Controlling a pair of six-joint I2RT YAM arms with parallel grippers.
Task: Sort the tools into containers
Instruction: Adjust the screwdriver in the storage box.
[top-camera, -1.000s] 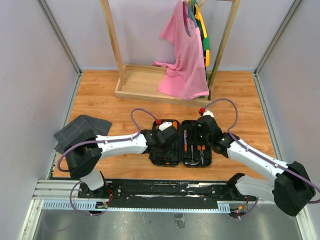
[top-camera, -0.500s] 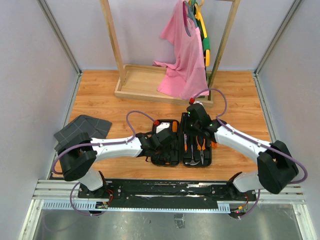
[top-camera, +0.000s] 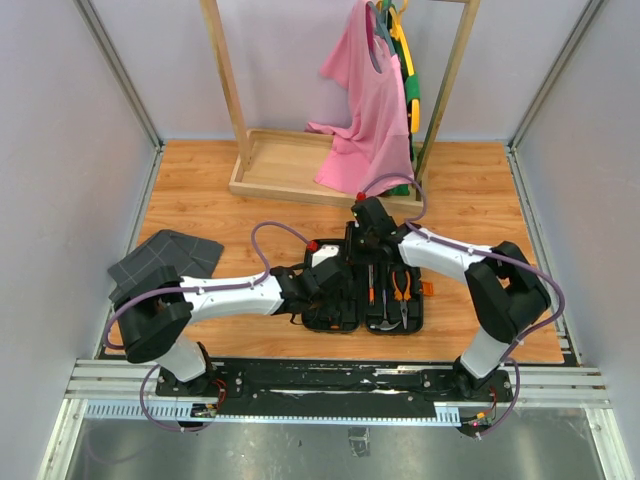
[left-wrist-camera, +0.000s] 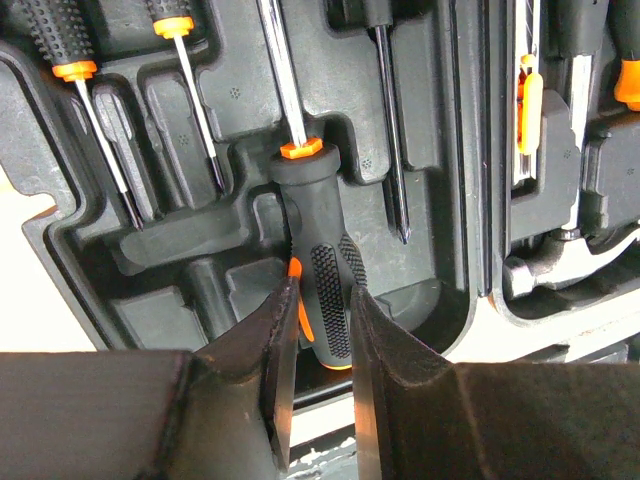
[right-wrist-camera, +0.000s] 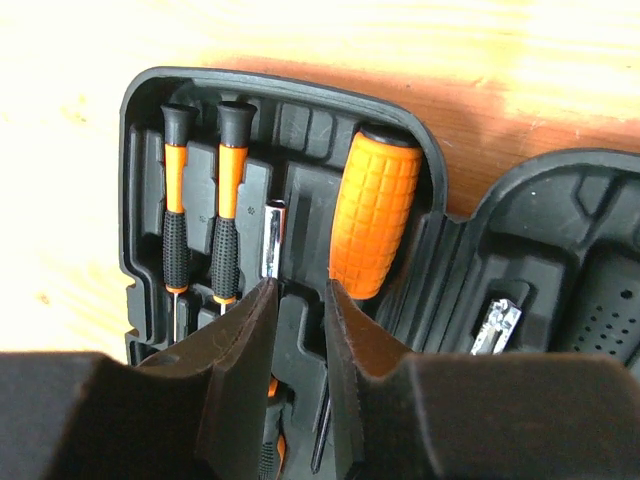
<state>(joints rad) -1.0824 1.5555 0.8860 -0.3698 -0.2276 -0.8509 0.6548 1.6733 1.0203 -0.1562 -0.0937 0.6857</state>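
Here, on the wooden worktop (top-camera: 200, 190), the black tool case (top-camera: 338, 318) lies open under both sets of jaws. The left gripper (left-wrist-camera: 322, 295) has its jaws pinching the butt of a large black-and-orange screwdriver (left-wrist-camera: 312, 200), whose shaft runs straight ahead of them over the moulded slots. The right gripper (right-wrist-camera: 300, 290) shows jaws nearly together, with an orange gridded handle (right-wrist-camera: 375, 210) seated in the case just beside them. Whether they nip the steel shaft (right-wrist-camera: 272, 235) at one fingertip, I cannot tell.
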